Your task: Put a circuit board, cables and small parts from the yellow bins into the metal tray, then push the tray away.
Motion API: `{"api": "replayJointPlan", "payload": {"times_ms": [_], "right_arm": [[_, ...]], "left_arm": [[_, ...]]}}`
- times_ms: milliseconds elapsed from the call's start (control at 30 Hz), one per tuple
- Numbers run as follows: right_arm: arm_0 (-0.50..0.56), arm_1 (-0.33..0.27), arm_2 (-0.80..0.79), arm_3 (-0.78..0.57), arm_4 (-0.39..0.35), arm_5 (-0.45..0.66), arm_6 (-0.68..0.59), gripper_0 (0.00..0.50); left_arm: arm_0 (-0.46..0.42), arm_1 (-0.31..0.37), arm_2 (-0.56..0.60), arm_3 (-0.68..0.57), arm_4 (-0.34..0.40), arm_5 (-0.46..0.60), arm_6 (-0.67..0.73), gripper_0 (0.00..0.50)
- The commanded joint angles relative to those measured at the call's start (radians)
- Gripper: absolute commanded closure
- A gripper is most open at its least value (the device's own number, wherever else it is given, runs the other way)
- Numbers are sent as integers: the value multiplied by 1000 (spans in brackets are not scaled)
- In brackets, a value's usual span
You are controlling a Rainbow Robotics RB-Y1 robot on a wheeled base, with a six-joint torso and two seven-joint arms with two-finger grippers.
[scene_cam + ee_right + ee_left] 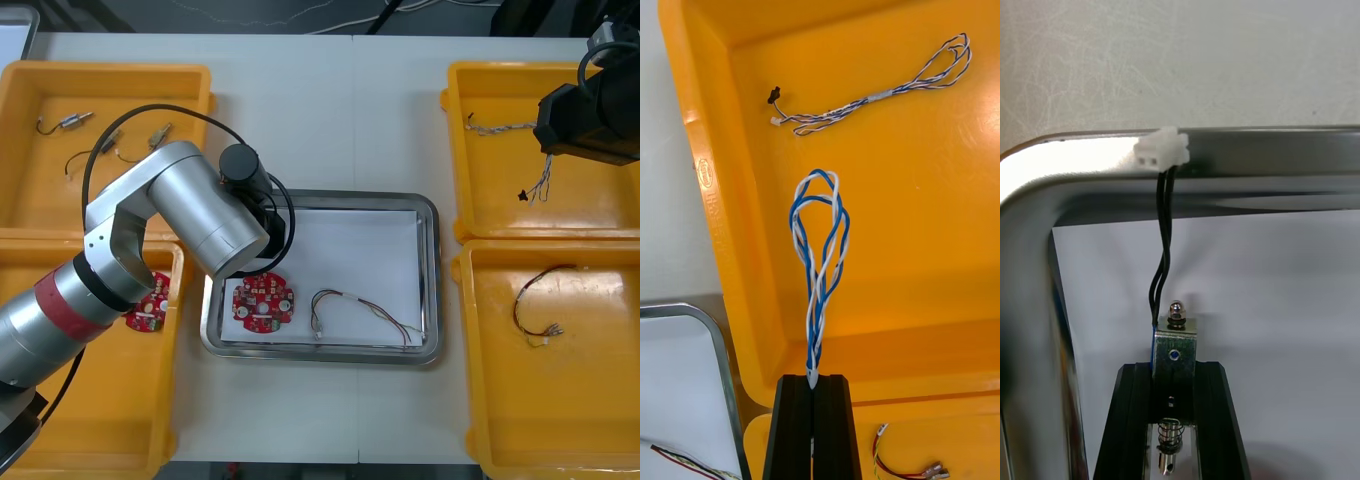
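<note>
My left gripper [1174, 367] is shut on a small metal part [1174, 349] above the white inside of the metal tray [1247, 142], near its far left corner. The part's black cable [1160, 240] rises to a white connector [1163, 150] that rests on the tray's rim. My right gripper [813, 379] is shut on a twisted blue and white cable [818, 247], which hangs over the back right yellow bin [600, 215]. In the tray [428, 215] lie a round red circuit board [263, 303] and a thin cable [365, 315].
A second twisted cable [880, 97] lies in the back right bin. The front right bin holds a red and yellow cable [540, 300]. Another circuit board [148, 312] sits in the front left bin, and small metal parts [75, 122] with wires lie in the back left bin.
</note>
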Motion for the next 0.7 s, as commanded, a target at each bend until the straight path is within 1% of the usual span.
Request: {"api": "replayJointPlan", "payload": {"times_ms": [33,133,167,200,233,267,333,367,400,633,700], "right_arm": [[4,-37,14,-31,-7,3,-18,500],[4,-37,14,-31,-7,3,-18,500],[4,-37,14,-31,-7,3,-18,500],[4,-37,14,-31,-7,3,-18,500],[4,-37,14,-31,-7,3,-18,500],[4,-37,14,-31,-7,3,-18,500],[4,-37,14,-31,-7,3,-18,500],[4,-37,14,-31,-7,3,-18,500],[4,-37,14,-31,-7,3,-18,500],[4,-37,14,-31,-7,3,-18,500],[4,-37,14,-31,-7,3,-18,500]], "left_arm": [[-16,-23,-20,0,-16,-17,62,500],[-16,-25,-20,0,-16,-17,65,500],[-16,-23,-20,2,-17,-17,68,477],[-16,-23,-20,0,-17,-17,70,413],[-16,-23,-20,0,-17,-17,70,413],[-16,-23,-20,0,-19,-17,71,262],[-16,-23,-20,0,-19,-17,73,90],[-16,-23,-20,0,-19,-17,74,55],[-16,-23,-20,0,-19,-17,76,0],[-17,-22,-15,-3,-23,-17,74,0],[-17,-19,-6,-11,-14,-16,74,0]]}}
